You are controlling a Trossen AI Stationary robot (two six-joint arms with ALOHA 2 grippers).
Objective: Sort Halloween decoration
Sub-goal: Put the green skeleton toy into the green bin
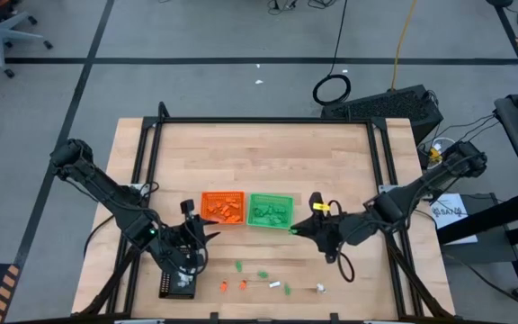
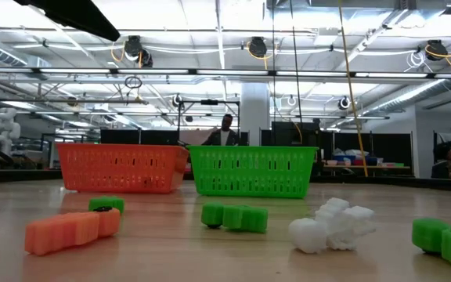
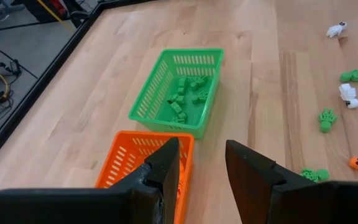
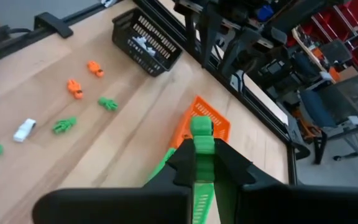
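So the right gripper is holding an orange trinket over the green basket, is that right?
Not quite. The trinket pinched in the right gripper is green, not orange, as the right wrist view shows. The high view puts that gripper at the green basket.

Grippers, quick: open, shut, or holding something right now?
Left gripper: open, holding nothing, above the orange basket.
Right gripper: shut on a green trinket, by the green basket.

Looking straight down from overhead on the whole table, and level from table height, close behind the scattered trinkets toward the room. Peering past each wrist's own pincer, both down at the orange tray and green tray, shared with the other views.
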